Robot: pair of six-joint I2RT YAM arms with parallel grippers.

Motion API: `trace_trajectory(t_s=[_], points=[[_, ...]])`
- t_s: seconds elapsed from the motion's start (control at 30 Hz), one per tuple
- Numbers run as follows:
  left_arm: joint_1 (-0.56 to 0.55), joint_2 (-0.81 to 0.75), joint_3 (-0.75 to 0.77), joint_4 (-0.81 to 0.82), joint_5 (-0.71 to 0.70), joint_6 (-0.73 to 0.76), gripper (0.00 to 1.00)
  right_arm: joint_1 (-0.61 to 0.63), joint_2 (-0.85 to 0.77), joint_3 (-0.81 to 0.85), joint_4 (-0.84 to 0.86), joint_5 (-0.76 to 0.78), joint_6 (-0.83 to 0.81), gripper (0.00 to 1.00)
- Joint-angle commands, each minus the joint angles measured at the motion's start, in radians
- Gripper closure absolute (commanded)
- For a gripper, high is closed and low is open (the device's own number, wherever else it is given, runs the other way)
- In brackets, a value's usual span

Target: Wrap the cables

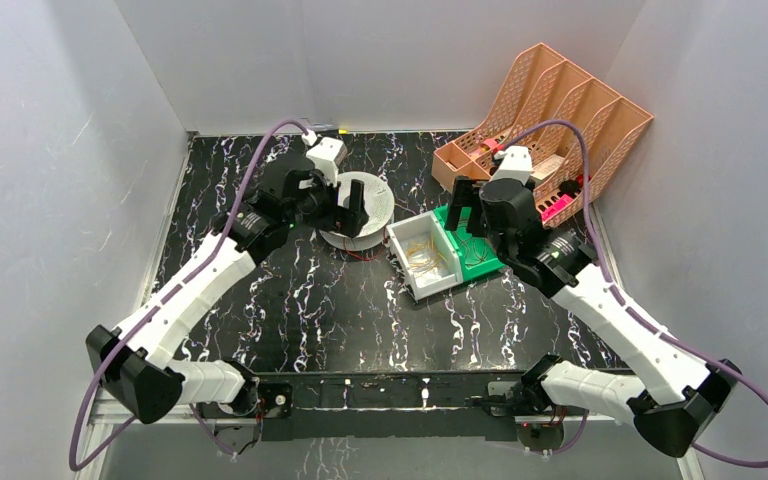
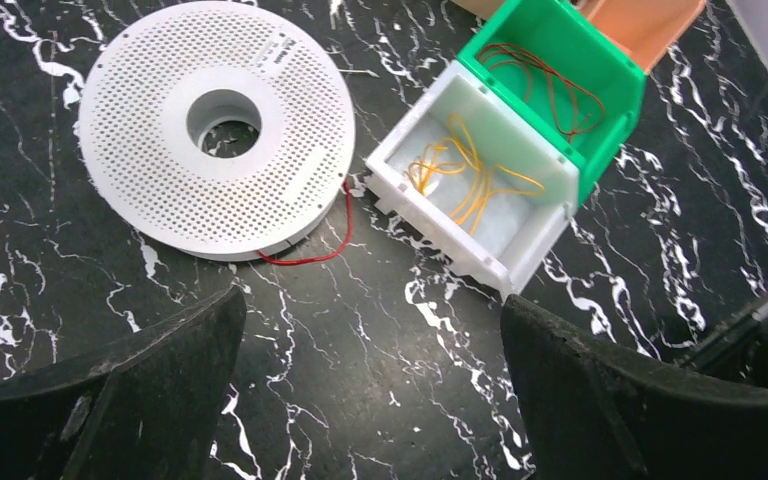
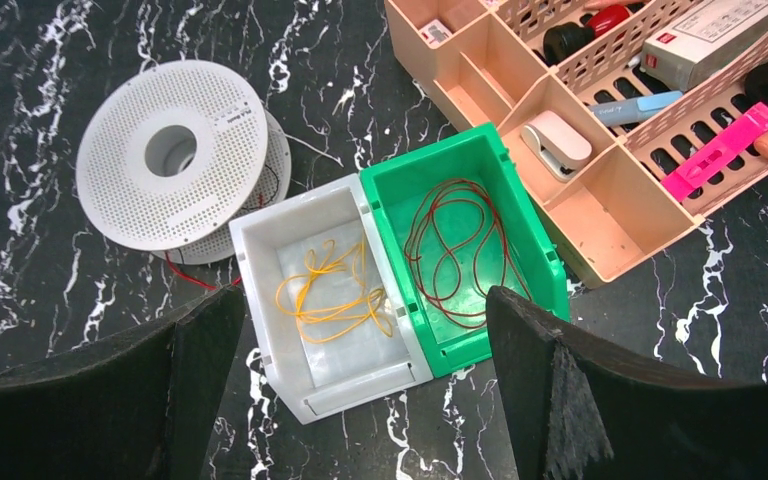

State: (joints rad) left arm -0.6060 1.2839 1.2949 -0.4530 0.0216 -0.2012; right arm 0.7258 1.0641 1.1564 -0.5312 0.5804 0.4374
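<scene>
Fingers [image 2: 600, 400] are spread on left gripper [image 2: 370, 395] and right gripper [image 3: 360, 390], nothing gripped; yellow cables [image 3: 335, 295] are piled in white bin [image 3: 295, 205] beside spool [image 3: 175, 150].

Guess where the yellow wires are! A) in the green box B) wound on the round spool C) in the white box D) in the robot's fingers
C: the yellow wires lie tangled inside the white box; the green box beside it holds only dark brown wires.
</scene>
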Motion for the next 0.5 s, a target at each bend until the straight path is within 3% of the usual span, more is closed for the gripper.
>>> trace_trajectory(t_s=[0.0,0.23,0.47], points=[[-0.002,-0.061,-0.035,-0.030,0.117,0.025,0.02,-0.005,-0.043,0.017,0.026,0.024,-0.016,0.02],[-0.001,-0.136,-0.100,-0.018,0.230,0.004,0.02,-0.004,-0.024,0.011,-0.010,0.028,0.061,0.02],[-0.002,-0.324,-0.301,0.168,0.361,-0.062,0.02,-0.004,0.040,0.021,-0.006,-0.099,0.007,0.02]])
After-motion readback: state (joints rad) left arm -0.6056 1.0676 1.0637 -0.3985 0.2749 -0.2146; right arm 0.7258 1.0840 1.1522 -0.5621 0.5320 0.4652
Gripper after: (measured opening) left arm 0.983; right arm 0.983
